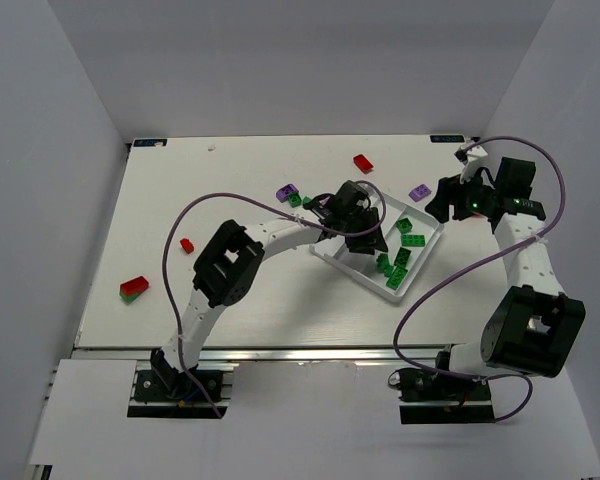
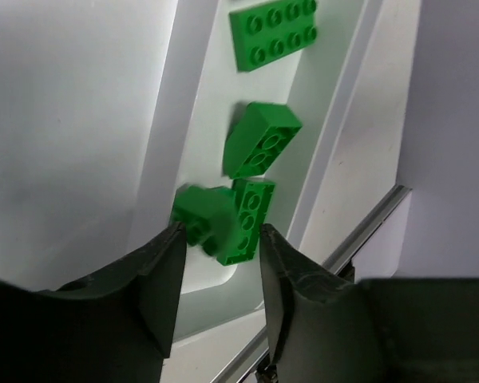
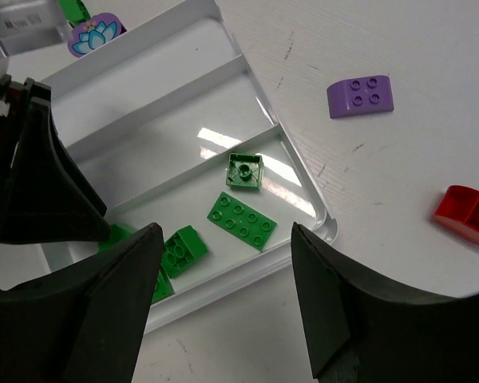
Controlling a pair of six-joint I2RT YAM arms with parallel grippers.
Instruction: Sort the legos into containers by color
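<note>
On the table [image 1: 280,305], right of middle: white tray [image 1: 423,262] lay slanted, three long compartments side by side.
Left tool [image 2: 221,231]: over the tray's green compartment, jaws a little apart. A blurred green brick [image 2: 198,217] sat at the tips and looked loose rather than pinched.
Right tool [image 3: 225,230]: jaws wide apart, nothing between them, hovering above the tray corner nearest the table's right edge.
Green legos [image 3: 241,220]: about six in the tray, all in the compartment toward the right edge; some overlapped, so the count was rough. At least one more lay loose beside a purple piece toward the far edge, and green showed under a red near the left edge.
Red legos [image 1: 363,163]: four, all outside the tray. One by the far edge, a small one left of middle, one by the right tool, one on the green near the left edge.
Purple legos [image 1: 419,192]: two, both on the table. One just beyond the tray toward the far-right corner, one left of the left tool.
Handling: likely light, rigid, not fragile. Smooth walls were probably slick and could pop out of a skewed pinch.
Where to grip: across two flat opposite side walls, low and centred, not on the studs. The curved-top purple wanted its straight sides.
Task state: green mostly in; red and purple not yet sorted, by my read.
</note>
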